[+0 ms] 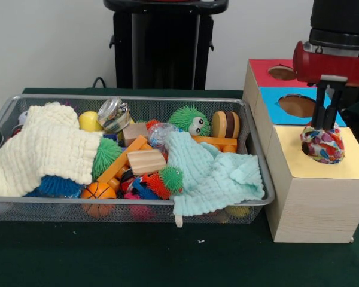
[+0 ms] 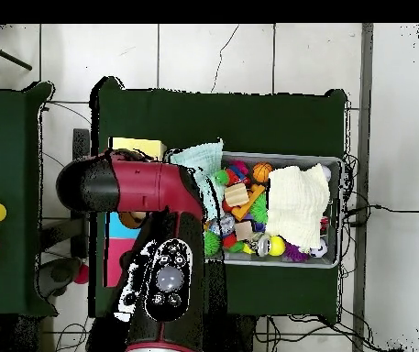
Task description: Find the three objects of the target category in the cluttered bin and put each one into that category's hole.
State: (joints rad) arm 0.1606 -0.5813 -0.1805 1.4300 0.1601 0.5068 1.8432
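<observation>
My gripper (image 1: 325,124) comes down at the right, shut on the knotted multicoloured fabric ball (image 1: 323,145). It holds the ball just over the yellow top (image 1: 296,162) of the pale wooden box. I cannot see the yellow top's hole; the ball and gripper seem to cover it. The silver wire-mesh bin (image 1: 131,98) stands to the left of the boxes, full of toys and cloths. No other fabric ball shows in it. In the overhead view the red arm (image 2: 148,183) hides the gripper and most of the boxes. Only parts of the yellow, blue and red tops and the bin (image 2: 286,156) show.
The blue-topped hole (image 1: 297,106) and the red-topped hole (image 1: 282,73) lie behind the yellow top. In the bin are a cream cloth (image 1: 45,149), a mint cloth (image 1: 212,173), a green spiky ball with eyes (image 1: 190,119), wooden blocks (image 1: 146,161) and an orange ball (image 1: 98,191). The black pedestal (image 1: 164,45) stands behind.
</observation>
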